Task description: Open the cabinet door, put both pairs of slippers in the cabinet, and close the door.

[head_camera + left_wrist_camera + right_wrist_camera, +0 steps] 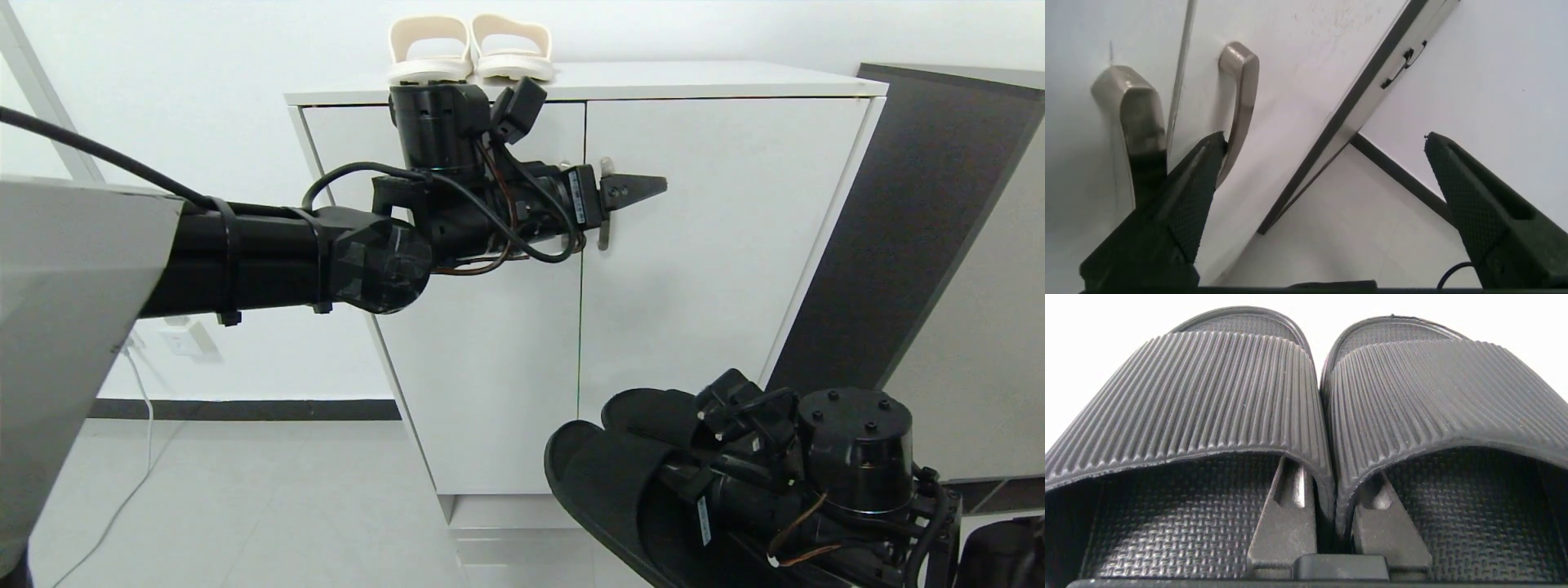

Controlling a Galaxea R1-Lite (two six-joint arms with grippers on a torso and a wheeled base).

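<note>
A: What is being logged for the cabinet (735, 79)?

B: Both doors are being seen shut. The left claw (649, 186) is being held spread at the cabinet's centre seam, level with the two handles. One finger (1192, 196) is being shown just beside the nearer handle (1241, 90); contact cannot be told. Nothing is being gripped by it.

A: And the slippers?

B: The black slippers (620, 482) are being pinched by the right claw (1335, 539), low in front of the cabinet's right door (718, 245). One finger is being kept inside each shoe, with the inner walls being pressed between. The white slippers (471, 49) are being carried on the cabinet's top, above the left door.

A: Which risks are being judged?

B: Three are being noted.
- If the left claw is being closed off-centre, the handle is probably being missed. Alternatively both handles are being caught and both doors dragged.
- If the right door is being swung out, the black pair is possibly being struck, since it is being held in that door's path.
- The pinch on soft walls is being judged shallow, so with a jolt one shoe is likely being dropped to the floor.
</note>
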